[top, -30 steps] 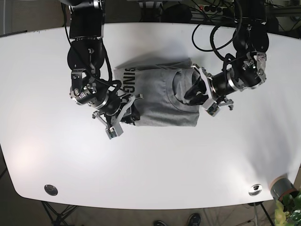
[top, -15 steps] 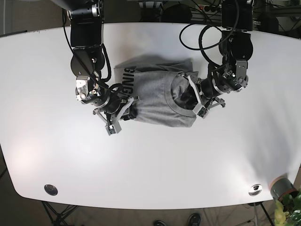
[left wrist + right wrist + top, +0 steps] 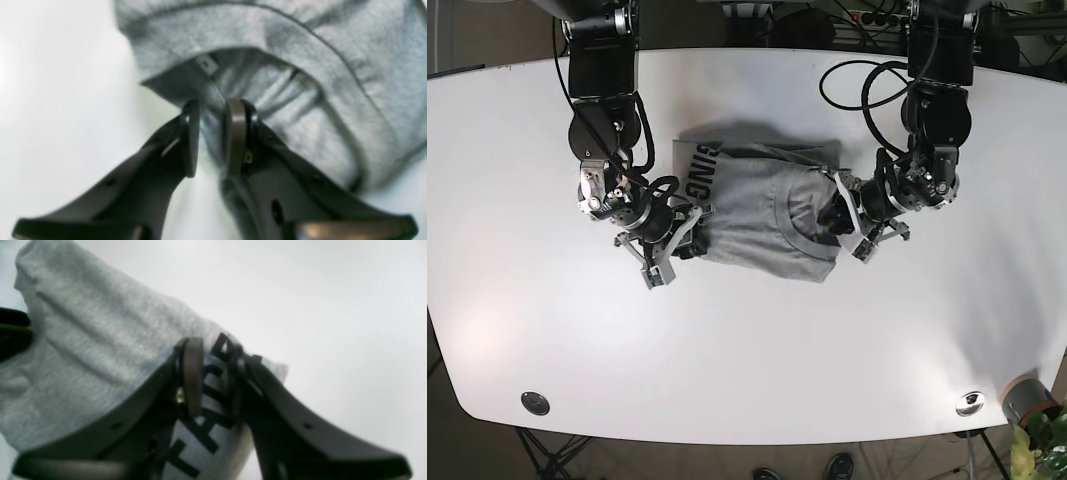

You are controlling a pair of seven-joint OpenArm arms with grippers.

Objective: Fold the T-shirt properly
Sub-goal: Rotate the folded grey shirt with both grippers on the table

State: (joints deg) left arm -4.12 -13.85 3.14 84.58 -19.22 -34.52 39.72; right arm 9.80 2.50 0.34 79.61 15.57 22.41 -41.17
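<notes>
The grey T-shirt (image 3: 762, 215) with black lettering lies partly folded in the middle of the white table (image 3: 747, 350). My left gripper (image 3: 840, 215) is at its right edge, beside the collar. In the left wrist view, the left gripper (image 3: 212, 133) is shut on a pinch of T-shirt (image 3: 300, 66) fabric just below the neckline. My right gripper (image 3: 685, 235) is at the shirt's left edge. In the right wrist view, the right gripper (image 3: 215, 376) is shut on the lettered part of the T-shirt (image 3: 83, 350).
Two round metal fittings (image 3: 535, 402) (image 3: 970, 402) sit near the table's front edge. A grey pot (image 3: 1025, 398) with a plant stands off the front right corner. Cables hang behind the far edge.
The right gripper has moved outward and the left one inward along the shirt, sliding toward the collar. The shirt has bunched narrower and shifted slightly toward the front edge.
</notes>
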